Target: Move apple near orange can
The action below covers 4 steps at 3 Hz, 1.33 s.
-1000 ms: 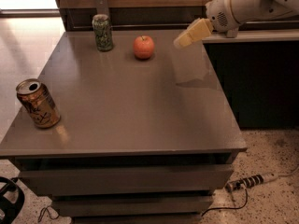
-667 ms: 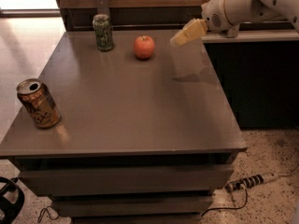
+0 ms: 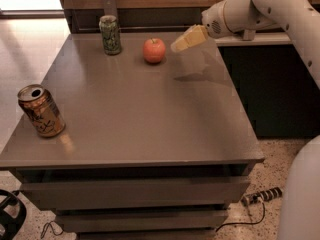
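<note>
The red-orange apple [image 3: 154, 50] sits on the grey table [image 3: 140, 109] near its far edge, a little right of a green patterned can. The orange can [image 3: 41, 110] stands upright at the table's left front, its silver top open. My gripper [image 3: 176, 46] hangs above the table just right of the apple, its yellowish fingertips pointing left toward it, a short gap away. It holds nothing.
A green patterned can [image 3: 110, 34] stands left of the apple at the far edge. A dark counter [image 3: 260, 39] runs along the right behind my arm. A cable and plug [image 3: 260, 196] lie on the floor at the right.
My gripper has moved left and slightly down toward the apple. The apple and both cans have not moved.
</note>
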Motion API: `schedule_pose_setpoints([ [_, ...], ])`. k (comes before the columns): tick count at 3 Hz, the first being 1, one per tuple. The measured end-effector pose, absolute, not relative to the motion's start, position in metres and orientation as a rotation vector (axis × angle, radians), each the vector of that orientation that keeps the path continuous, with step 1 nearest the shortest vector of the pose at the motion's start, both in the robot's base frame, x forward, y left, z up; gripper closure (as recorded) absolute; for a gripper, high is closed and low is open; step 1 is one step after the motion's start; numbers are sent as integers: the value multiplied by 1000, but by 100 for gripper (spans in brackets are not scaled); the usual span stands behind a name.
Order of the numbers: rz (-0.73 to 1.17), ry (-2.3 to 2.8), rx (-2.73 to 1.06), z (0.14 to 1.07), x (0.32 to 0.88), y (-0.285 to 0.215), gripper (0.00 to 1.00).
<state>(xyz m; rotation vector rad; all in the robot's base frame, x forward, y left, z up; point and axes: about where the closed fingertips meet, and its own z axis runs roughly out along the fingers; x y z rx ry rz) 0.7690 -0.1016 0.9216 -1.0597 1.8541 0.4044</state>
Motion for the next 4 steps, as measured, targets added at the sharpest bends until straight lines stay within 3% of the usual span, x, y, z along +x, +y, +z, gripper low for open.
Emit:
schedule_pose_setpoints([
  [4,580,1801,-996,876,796,-46,0],
])
